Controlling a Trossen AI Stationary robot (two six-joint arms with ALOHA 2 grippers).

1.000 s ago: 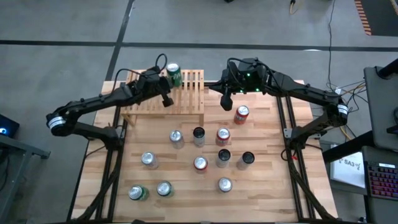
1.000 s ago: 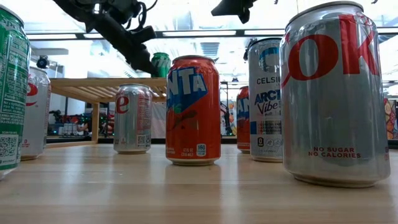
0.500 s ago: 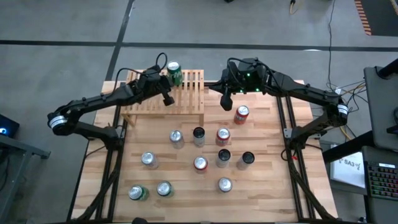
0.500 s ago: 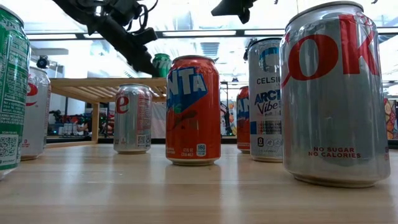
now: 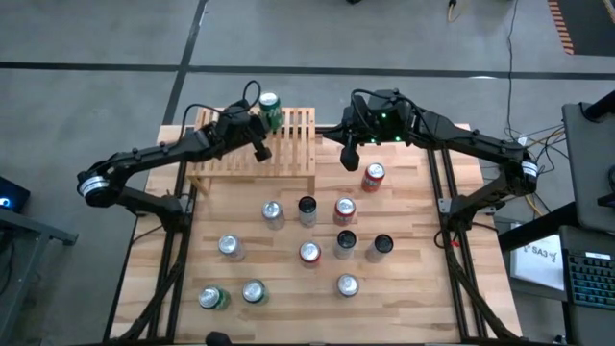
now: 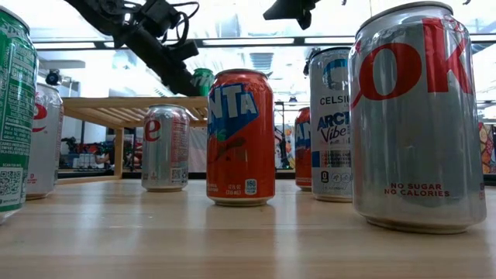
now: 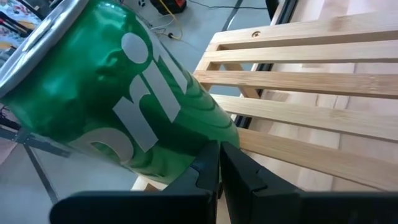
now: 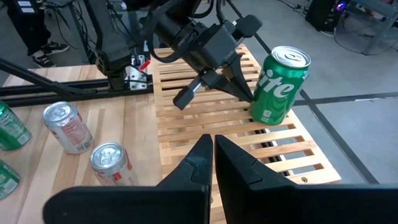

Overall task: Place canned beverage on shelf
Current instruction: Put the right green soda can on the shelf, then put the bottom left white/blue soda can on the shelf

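Standing upright on the shelf [image 5: 258, 144], the green can [image 5: 268, 111] sits at the far edge of the slatted top, near the middle of that edge. The left gripper [image 5: 258, 146] hangs just beside the can on its near side. In the left wrist view its fingers [image 7: 208, 171] are pressed together with their tips at the can's base, off its side. The right wrist view shows the same: left gripper [image 8: 239, 81] closed, fingertips next to the can [image 8: 279, 84] but not around it.

The right gripper [image 5: 348, 156] hovers over the table [image 5: 404, 288] just off the shelf's right end, close to a red can [image 5: 373, 176]. Its fingers [image 8: 202, 163] are pressed together and hold nothing.

Other cans stand well apart from the shelf on the near part of the table, among them an orange can [image 6: 240, 136] and a large silver can [image 6: 417, 116] in the low view.
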